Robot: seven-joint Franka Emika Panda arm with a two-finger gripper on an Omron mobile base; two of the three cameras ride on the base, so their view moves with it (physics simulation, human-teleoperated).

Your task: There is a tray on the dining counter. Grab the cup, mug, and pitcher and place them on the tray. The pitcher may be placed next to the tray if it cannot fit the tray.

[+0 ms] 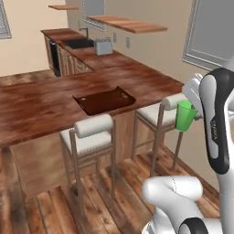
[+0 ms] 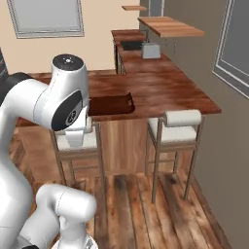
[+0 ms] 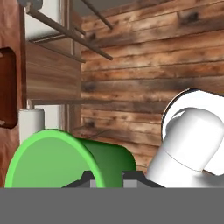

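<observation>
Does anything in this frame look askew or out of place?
Nothing is spilled or damaged. The green cup is off the counter, gripped in the shut tool above the stools and floor. The tray on the dining counter holds nothing.

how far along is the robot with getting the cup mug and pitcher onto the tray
Nothing looks delivered yet: the tray sits on the dining counter with nothing in it. In hand: the gripper is shut on the green cup, carried in the air beside the stools, short of the counter. Left: set the cup on the tray, then fetch the mug and pitcher.
</observation>
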